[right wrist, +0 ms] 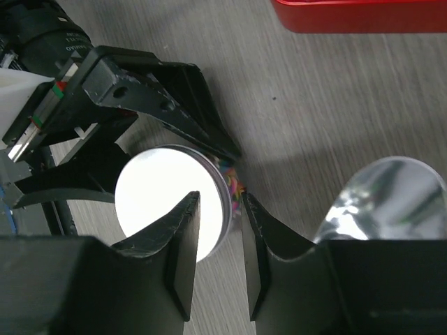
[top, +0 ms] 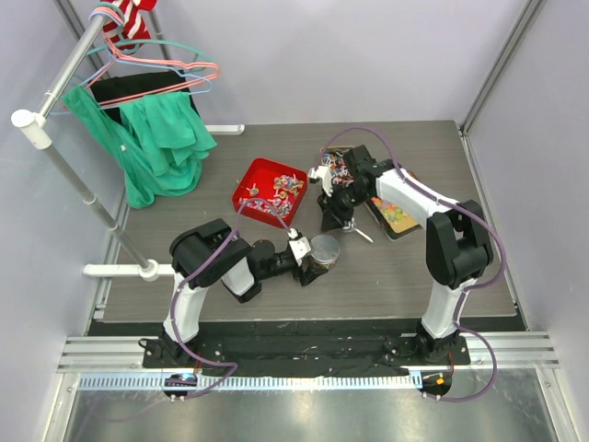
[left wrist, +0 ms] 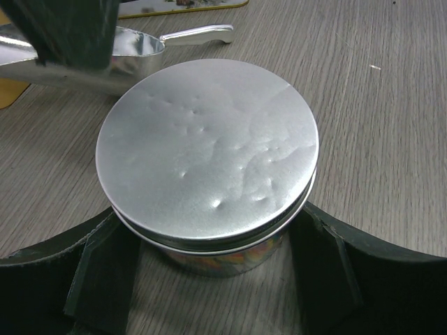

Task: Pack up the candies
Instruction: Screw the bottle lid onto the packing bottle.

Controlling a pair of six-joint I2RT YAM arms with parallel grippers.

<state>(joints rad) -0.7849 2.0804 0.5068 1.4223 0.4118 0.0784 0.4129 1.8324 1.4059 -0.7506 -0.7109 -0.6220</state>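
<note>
The table [top: 415,270] carries everything, and places here are taken from the jar [left wrist: 216,259] near its middle. Far to the jar's left a green garment [top: 161,147] hangs from a rack. Just beyond the jar, to its left, sits the red tray [top: 253,177] with the candies [top: 281,189] scattered in it. Colourful pieces also show through the jar's wall, but I cannot tell their kind.

The left gripper [left wrist: 213,237] has its jaws spread wide and closed on the jar's sides. The right gripper [right wrist: 218,206] hangs over the jar's edge with its jaws a narrow gap apart and nothing between them. A silver lid [left wrist: 209,146] rests on the jar, and a metal scoop [right wrist: 391,202] lies just to the jar's right.

The step looks like closing the jar. To do it well, the left gripper should hold the jar level while the right one presses or turns the lid squarely, so it does not seat crooked or tip.

The lid is blank. Small white print on the left gripper's body is too blurred to read.
</note>
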